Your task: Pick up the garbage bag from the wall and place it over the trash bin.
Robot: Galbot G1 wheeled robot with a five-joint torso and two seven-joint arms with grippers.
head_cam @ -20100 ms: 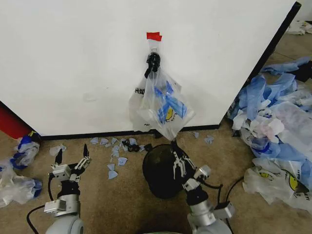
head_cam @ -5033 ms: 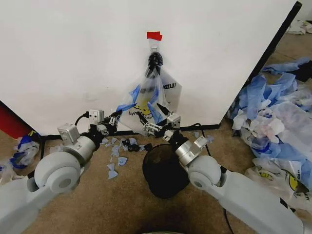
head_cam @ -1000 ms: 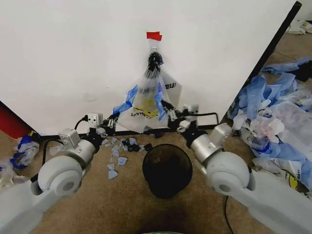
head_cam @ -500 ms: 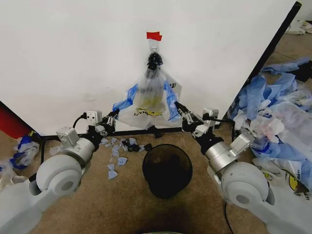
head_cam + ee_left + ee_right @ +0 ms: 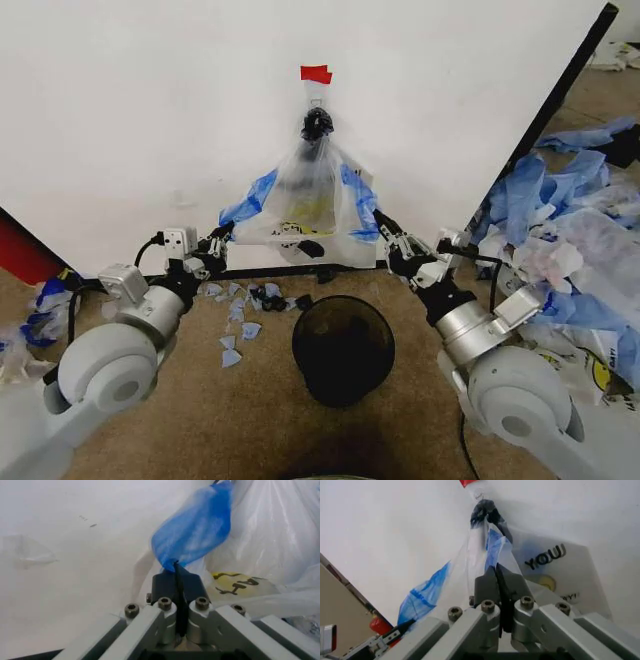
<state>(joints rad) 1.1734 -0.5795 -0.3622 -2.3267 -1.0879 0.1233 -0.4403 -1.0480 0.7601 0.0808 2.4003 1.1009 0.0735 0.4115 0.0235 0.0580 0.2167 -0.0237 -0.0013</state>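
Observation:
The garbage bag (image 5: 305, 195), see-through with blue handles and a yellow smiley, hangs from a small clear hook on the white wall (image 5: 150, 110) under a red tape mark (image 5: 315, 73). My left gripper (image 5: 224, 232) is shut on its left blue handle (image 5: 195, 532). My right gripper (image 5: 383, 231) is shut on the right blue handle (image 5: 492, 549). The bag's mouth is stretched wide between them. The black mesh trash bin (image 5: 343, 345) stands on the floor just below and in front of the bag.
A whiter bag with lettering (image 5: 546, 558) hangs behind the garbage bag. A heap of blue and white plastic bags (image 5: 570, 230) lies to the right. Plastic scraps (image 5: 235, 305) litter the floor by the wall's base, and more bags (image 5: 45, 310) lie at the left.
Both grippers have drawn apart, the right one moving farther right, and the bag's mouth is pulled wider and flatter than a second ago.

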